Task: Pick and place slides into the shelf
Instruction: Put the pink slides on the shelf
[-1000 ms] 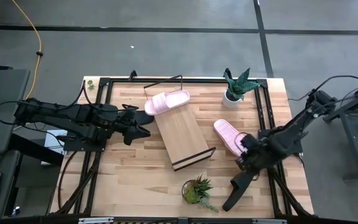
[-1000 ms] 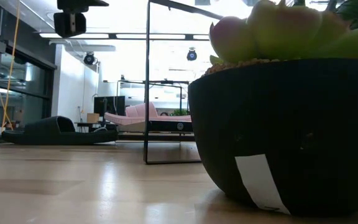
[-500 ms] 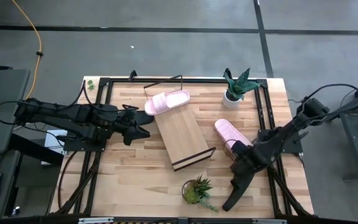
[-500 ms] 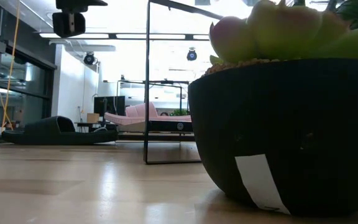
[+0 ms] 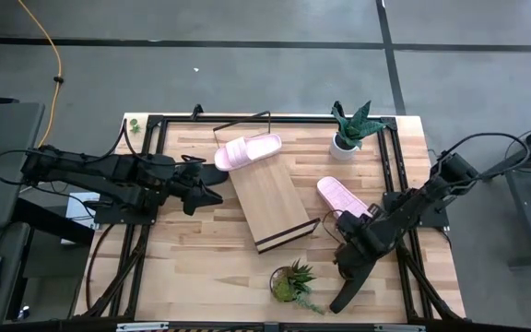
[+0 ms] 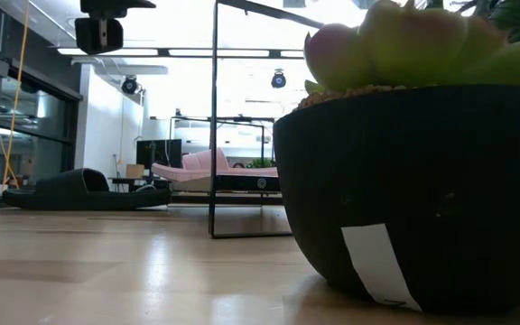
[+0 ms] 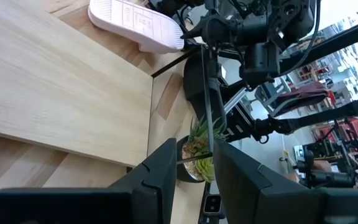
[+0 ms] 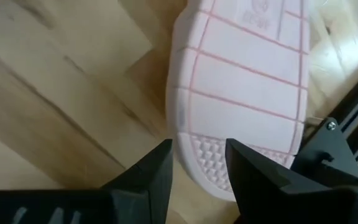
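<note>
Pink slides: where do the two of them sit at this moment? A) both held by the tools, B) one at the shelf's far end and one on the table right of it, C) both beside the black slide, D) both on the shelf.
B: one pink slide lies at the shelf top; the other rests sole-up on the table beside it.

Grey floor (image 5: 247, 74), bright ceiling lights (image 6: 179, 52)
</note>
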Controlling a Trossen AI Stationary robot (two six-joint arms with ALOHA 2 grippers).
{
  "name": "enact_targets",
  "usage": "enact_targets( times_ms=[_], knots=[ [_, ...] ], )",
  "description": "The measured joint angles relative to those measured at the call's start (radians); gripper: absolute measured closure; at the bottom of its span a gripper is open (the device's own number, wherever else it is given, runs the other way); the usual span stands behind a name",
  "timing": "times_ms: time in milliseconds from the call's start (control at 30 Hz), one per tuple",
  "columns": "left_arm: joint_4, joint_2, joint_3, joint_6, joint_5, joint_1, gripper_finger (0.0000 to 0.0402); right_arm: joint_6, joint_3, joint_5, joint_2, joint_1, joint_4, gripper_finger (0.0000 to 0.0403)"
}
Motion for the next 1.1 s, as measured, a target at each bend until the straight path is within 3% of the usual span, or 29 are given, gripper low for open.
enact_targets(
  times_ms=[333, 500, 667, 1100],
  knots=[
    [-0.014, 0.000, 0.000, 0.000, 0.002, -0.001, 0.0307, -0.092, 0.050, -0.013, 0.041, 0.002, -0.003, 0.0239],
    [-0.021, 0.000, 0.000, -0.007, 0.027, -0.001, 0.0307, -0.088, 0.065, -0.101, 0.040, -0.033, 0.008, 0.0221],
    [-0.020, 0.000, 0.000, -0.028, 0.030, 0.000, 0.0307, -0.090, 0.067, -0.171, 0.040, -0.062, 0.072, 0.0219],
    [-0.021, 0.000, 0.000, -0.056, 0.056, 0.000, 0.0307, -0.106, 0.067, -0.209, 0.040, -0.098, 0.102, 0.0219]
  ],
)
